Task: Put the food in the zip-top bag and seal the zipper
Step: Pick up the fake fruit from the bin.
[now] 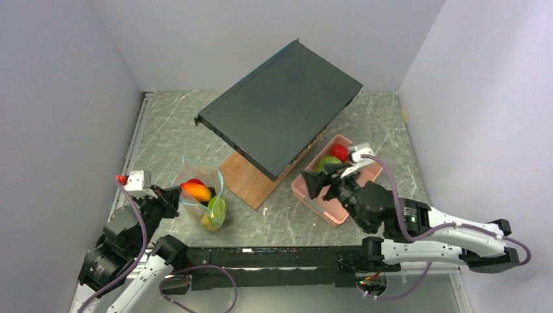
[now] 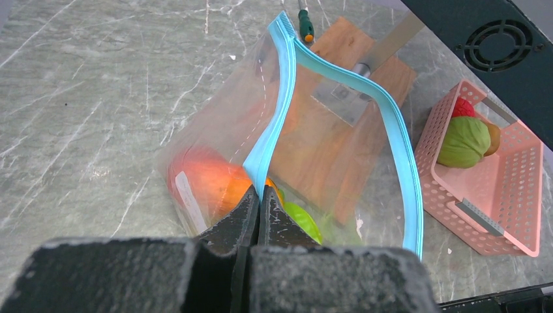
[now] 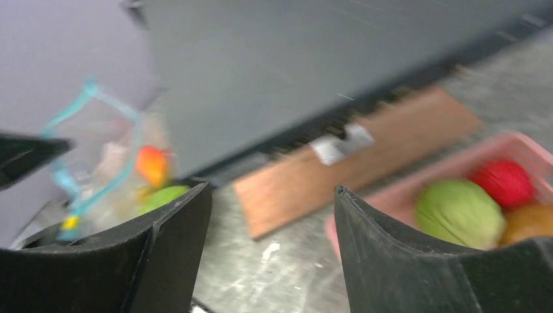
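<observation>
The clear zip-top bag [image 1: 199,192] stands open at the left, its teal zipper [image 2: 277,111] spread in a loop. Inside lie an orange-red fruit [image 2: 209,182] and green pieces [image 2: 303,222]. My left gripper [image 2: 259,190] is shut on the zipper's near edge and holds the bag mouth up. More food sits in the pink tray [image 1: 336,207]: a green fruit [image 3: 460,212], a red one [image 3: 505,181] and an orange one [image 3: 531,222]. My right gripper [image 3: 272,192] is open and empty above the table beside the tray's left end.
A large dark flat box [image 1: 280,107] is held up above a wooden board [image 1: 248,179] by a metal post in the middle, between bag and tray. Grey walls enclose the marble table [image 1: 274,208] on three sides. The arm bases and a black rail lie along the near edge.
</observation>
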### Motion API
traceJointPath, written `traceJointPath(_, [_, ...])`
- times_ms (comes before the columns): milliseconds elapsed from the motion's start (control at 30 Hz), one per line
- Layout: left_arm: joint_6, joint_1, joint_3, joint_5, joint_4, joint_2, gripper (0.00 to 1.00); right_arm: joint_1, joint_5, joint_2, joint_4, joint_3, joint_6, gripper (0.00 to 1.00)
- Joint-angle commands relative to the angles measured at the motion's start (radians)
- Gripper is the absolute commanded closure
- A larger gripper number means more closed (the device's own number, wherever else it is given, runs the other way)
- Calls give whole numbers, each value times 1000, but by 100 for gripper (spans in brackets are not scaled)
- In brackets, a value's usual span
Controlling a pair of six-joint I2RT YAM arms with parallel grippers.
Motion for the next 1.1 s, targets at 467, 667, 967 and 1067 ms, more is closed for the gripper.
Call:
traceJointPath(467, [-5, 0, 15, -9, 32, 44, 100, -473, 171, -80, -203, -365, 402, 26])
traceJointPath(667, [-7, 0, 17, -9, 27, 45, 100, -819, -150, 65, -93, -347, 361, 26])
traceJointPath(967, [-4, 0, 17, -4, 30, 39, 100, -1150, -465, 281, -5, -279, 380, 29])
traceJointPath(1067, [-2, -1, 17, 1, 32, 36, 100, -1208, -480, 332, 22, -287, 380, 30])
